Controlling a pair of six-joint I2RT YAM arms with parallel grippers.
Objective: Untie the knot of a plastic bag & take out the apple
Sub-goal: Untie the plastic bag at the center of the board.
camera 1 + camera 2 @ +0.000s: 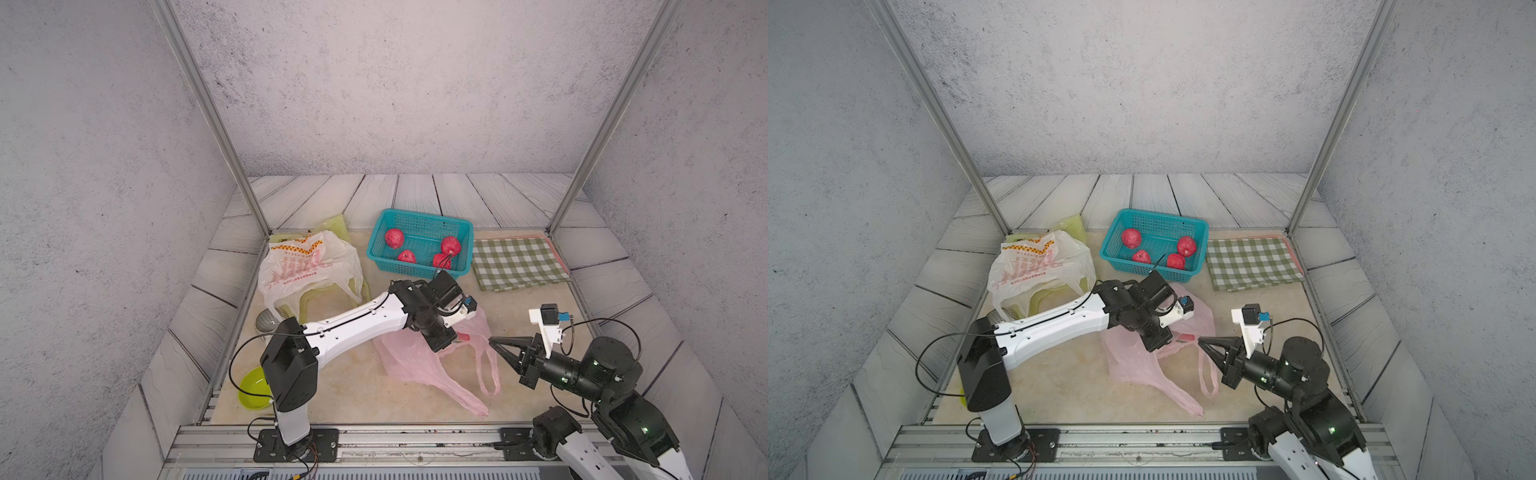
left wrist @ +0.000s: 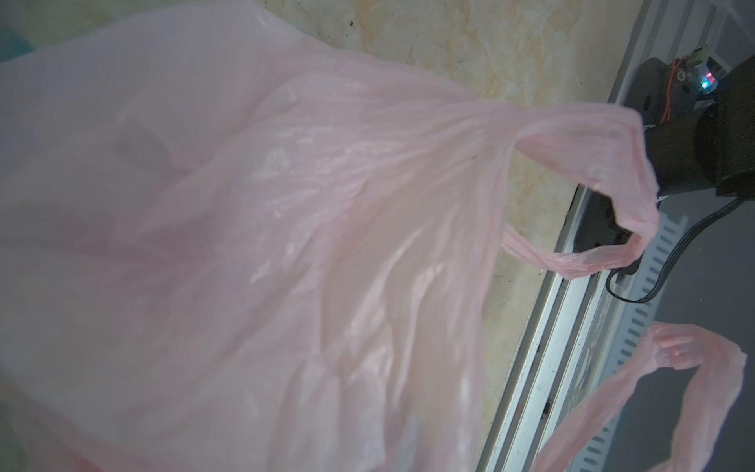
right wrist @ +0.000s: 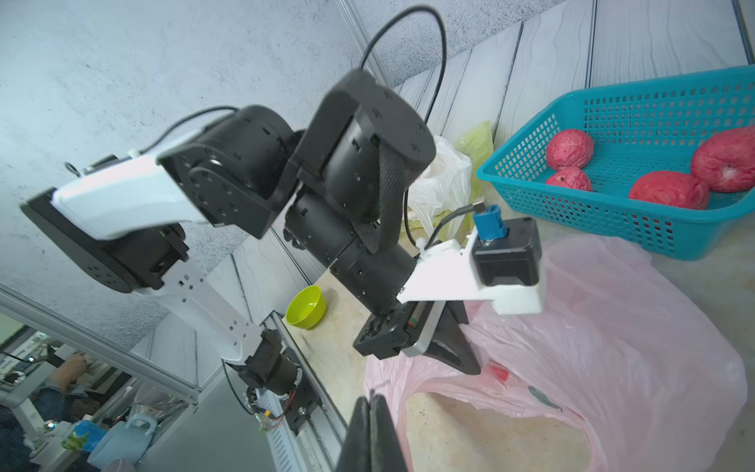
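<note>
We take this for a robotics lab, with the scene set inside a test cell. Aluminium frame posts [image 1: 216, 120] carry grey speckled backdrop panels [image 1: 395, 83] and printed wood-plank boards [image 1: 415, 193] around a marble-look counter [image 1: 353, 390] (a stage set rather than a real kitchen). The left arm [image 1: 353, 328] and right arm [image 1: 590, 370] are bolted to a slotted rail [image 1: 415, 436] along the front. Past the frame, the right wrist view shows a person's arm [image 3: 67, 374] in a cluttered room.
</note>
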